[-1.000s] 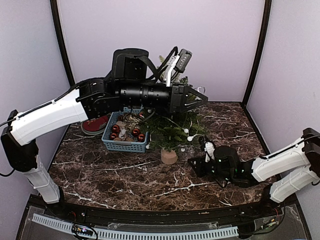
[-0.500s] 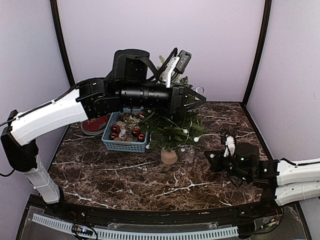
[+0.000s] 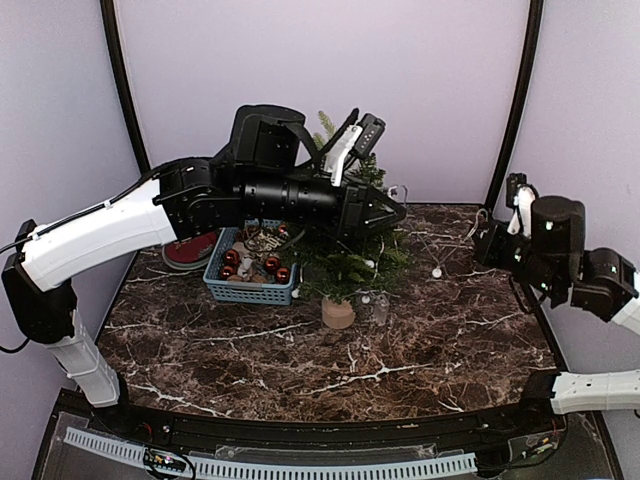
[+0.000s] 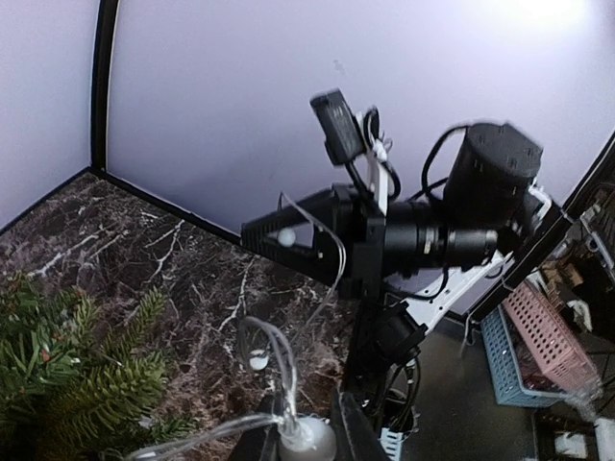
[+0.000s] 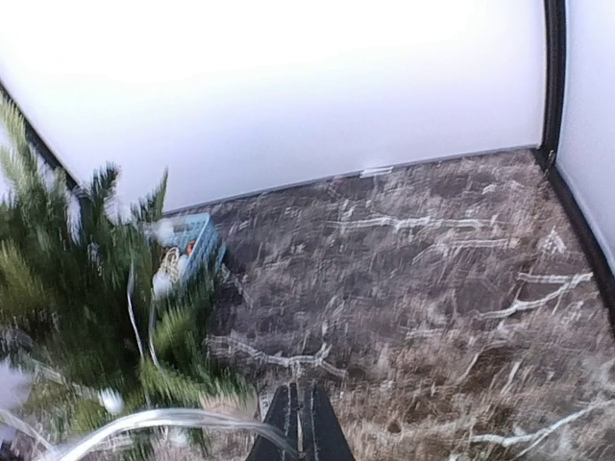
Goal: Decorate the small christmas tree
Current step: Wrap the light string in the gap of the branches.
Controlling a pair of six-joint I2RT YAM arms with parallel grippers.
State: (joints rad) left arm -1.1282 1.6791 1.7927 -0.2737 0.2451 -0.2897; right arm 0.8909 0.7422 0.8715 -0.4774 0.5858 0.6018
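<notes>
At frame right, the right gripper (image 3: pixel 483 242) pinches the light string (image 3: pixel 437 270), which runs left to the small christmas tree (image 3: pixel 345 262). The left gripper (image 3: pixel 388 212), at the treetop, clamps a bulb (image 4: pixel 307 440).

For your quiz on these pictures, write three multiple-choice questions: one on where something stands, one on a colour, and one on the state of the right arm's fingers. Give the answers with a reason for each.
1. In the top view, where is the basket relative to the tree?
A. To its right
B. To its left
C. In front of it, by the arms' bases

2. What colour are the balls in the basket?
A. Yellow
B. Blue
C. Red

3. How are the right fingers?
A. Shut on the light string
B. Wide open, holding nothing
C. Shut on a ball

Answers:
1 B: the basket sits by the tree's left side.
2 C: shiny dark red balls lie in it.
3 A: the right wrist view shows the fingers pressed together with the clear wire running into them.
</notes>
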